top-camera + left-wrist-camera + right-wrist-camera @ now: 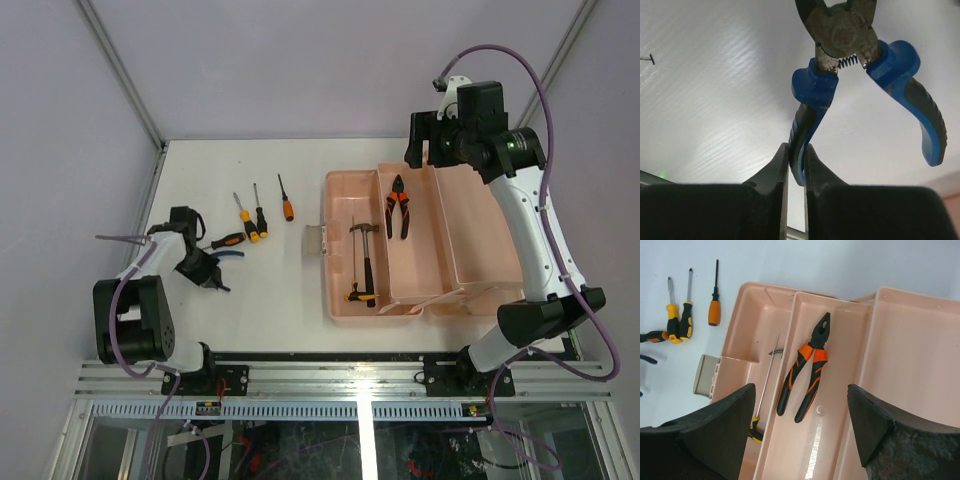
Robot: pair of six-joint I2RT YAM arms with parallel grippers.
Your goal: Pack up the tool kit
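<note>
Blue pliers (812, 90) clamped by one handle in left gripper (796, 150) at table's (270, 290) left, right gripper (801, 390) held wide apart over open toolbox (340, 200), hammer (366, 262) laid inside, orange pliers (400, 205) in tray (405, 268), screwdrivers (259, 215) beside toolbox.

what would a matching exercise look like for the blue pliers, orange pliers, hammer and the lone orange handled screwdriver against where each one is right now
Things:
1. blue pliers
2. orange pliers
3. hammer
4. orange-handled screwdriver

Places:
A. lying in the bottom compartment of the toolbox
B. on the table, left of the toolbox
C. one handle pinched in the left gripper
D. in the toolbox's narrow tray, beside the bottom compartment

Pairs: 1-C, 2-D, 3-A, 4-B
</note>
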